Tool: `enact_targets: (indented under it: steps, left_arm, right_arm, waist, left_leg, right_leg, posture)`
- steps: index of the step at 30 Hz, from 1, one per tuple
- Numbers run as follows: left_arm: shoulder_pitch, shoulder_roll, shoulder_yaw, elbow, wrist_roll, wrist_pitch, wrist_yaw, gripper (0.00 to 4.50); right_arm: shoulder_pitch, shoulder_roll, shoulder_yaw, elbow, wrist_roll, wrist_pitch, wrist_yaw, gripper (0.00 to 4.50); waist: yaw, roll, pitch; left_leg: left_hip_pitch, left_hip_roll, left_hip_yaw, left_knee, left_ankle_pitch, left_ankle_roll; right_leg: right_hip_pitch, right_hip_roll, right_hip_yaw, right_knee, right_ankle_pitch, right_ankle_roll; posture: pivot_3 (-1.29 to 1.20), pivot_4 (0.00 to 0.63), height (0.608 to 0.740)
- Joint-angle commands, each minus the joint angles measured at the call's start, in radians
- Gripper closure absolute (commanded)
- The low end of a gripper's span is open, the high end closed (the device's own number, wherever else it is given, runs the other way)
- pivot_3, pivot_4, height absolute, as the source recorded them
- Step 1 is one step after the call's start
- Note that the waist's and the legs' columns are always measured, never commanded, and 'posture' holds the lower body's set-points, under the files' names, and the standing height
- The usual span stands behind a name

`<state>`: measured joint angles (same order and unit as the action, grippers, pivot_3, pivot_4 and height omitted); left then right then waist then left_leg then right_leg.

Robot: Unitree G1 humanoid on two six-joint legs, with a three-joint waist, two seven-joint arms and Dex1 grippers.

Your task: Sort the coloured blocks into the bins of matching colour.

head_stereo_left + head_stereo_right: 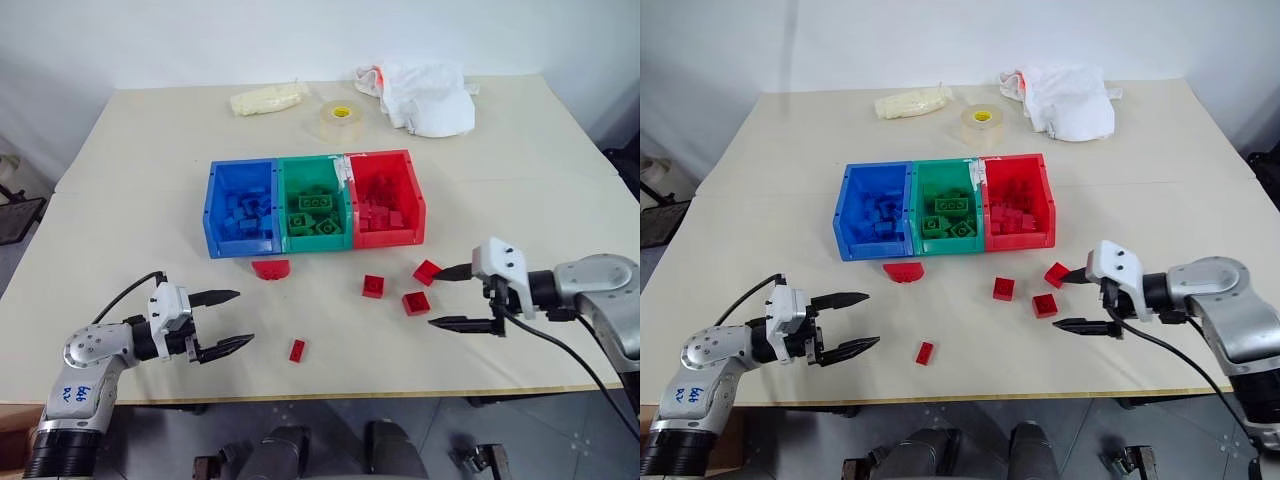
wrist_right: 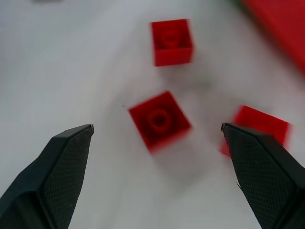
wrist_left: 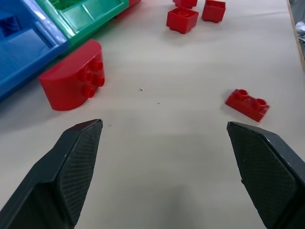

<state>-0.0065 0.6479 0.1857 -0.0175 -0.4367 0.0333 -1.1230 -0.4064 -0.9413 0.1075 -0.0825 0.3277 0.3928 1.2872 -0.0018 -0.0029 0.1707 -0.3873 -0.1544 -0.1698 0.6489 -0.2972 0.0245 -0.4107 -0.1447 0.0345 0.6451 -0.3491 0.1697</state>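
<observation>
Head view: the bins (image 1: pixel 314 203) sit at bench (image 1: pixel 150 140) centre. Half-round block (image 1: pixel 270 268) lies at 6 o'clock of the blue bin; three square blocks (image 1: pixel 373 286) at 6 o'clock of the red bin.

Left wrist view: left end effector (image 3: pixel 164 143) spread, empty; narrow block (image 3: pixel 247 104) near one finger.

Right wrist view: right end effector (image 2: pixel 157 143) spread, empty, above a square block (image 2: pixel 159 120).

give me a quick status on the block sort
Left gripper and right gripper open, empty. Five small red plastic bricks loose before the plastic bins. Nothing blocking.
</observation>
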Motion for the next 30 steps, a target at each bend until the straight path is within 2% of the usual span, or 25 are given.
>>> enact_targets:
  steps: [1,8,11,18,23,26,28,30]
  left_arm:
    - [0.040,0.008,0.045,-0.063,-0.047,0.003,0.003,0.06]
    - [0.064,0.005,0.046,-0.092,-0.049,0.001,0.020,0.06]
    - [0.066,0.001,0.048,-0.097,-0.050,-0.003,0.028,0.00]
    - [0.060,0.002,0.046,-0.092,-0.051,-0.005,0.031,0.00]
    - [0.040,0.001,0.040,-0.074,-0.050,-0.008,0.024,0.00]
    - [0.017,0.001,0.035,-0.054,-0.045,-0.010,0.020,0.00]
    - [0.001,0.001,0.030,-0.039,-0.041,-0.015,0.015,0.00]
    - [-0.025,-0.003,0.023,-0.022,-0.036,-0.019,0.012,0.00]
  right_arm:
    - [-0.058,0.021,0.064,0.019,-0.048,-0.057,0.052,0.00]
    - [-0.127,0.075,0.170,0.126,-0.151,-0.130,0.085,0.00]
    - [-0.150,0.076,0.209,0.165,-0.207,-0.134,0.089,0.60]
    - [-0.159,0.086,0.149,0.135,-0.155,-0.114,0.084,3.04]
    - [-0.173,0.087,0.069,0.045,-0.069,-0.029,0.059,3.02]
    - [-0.238,0.132,0.015,0.044,-0.013,0.035,0.015,3.02]
    - [-0.288,0.159,0.000,0.074,-0.003,0.051,-0.002,3.02]
    - [-0.409,0.220,0.002,0.218,-0.039,0.004,-0.049,3.02]
  waist:
    - [-0.001,0.000,0.000]
    - [0.002,0.000,0.000]
    - [0.002,-0.001,0.000]
    - [0.002,-0.001,0.000]
    - [0.001,-0.001,0.000]
    - [-0.002,-0.001,0.000]
    - [-0.002,-0.001,0.000]
    - [-0.004,-0.001,0.000]
  left_leg:
    - [0.000,0.000,0.000,0.000,0.000,0.000]
    - [0.000,0.001,0.000,0.000,0.000,-0.001]
    - [0.000,0.001,0.000,0.000,0.000,-0.001]
    - [0.000,0.002,0.000,0.000,-0.001,-0.001]
    - [0.000,0.002,0.000,0.000,-0.001,-0.001]
    - [0.000,0.006,0.001,0.001,-0.002,-0.003]
    - [0.000,0.010,0.001,0.001,-0.002,-0.005]
    - [0.000,0.013,0.001,0.000,-0.003,-0.007]
  right_leg:
    - [0.000,0.000,0.000,0.000,0.000,0.000]
    - [0.000,0.001,0.000,0.000,0.000,-0.001]
    - [0.000,0.002,0.000,0.000,0.000,-0.001]
    - [0.000,0.006,0.000,0.000,0.001,-0.001]
    - [-0.001,0.006,0.000,0.000,0.001,-0.001]
    - [-0.001,0.010,0.001,-0.001,0.002,-0.004]
    - [-0.001,0.012,0.000,-0.001,0.004,-0.006]
    - [-0.002,0.012,0.000,-0.001,0.005,-0.008]
  posture:
    - [0.00,0.150,0.740]
    - [0.00,0.150,0.740]
    - [0.00,0.150,0.740]
    - [0.00,0.150,0.740]
    - [0.00,0.150,0.740]
    - [0.00,0.150,0.740]
    - [0.00,0.150,0.740]
    - [0.00,0.150,0.740]
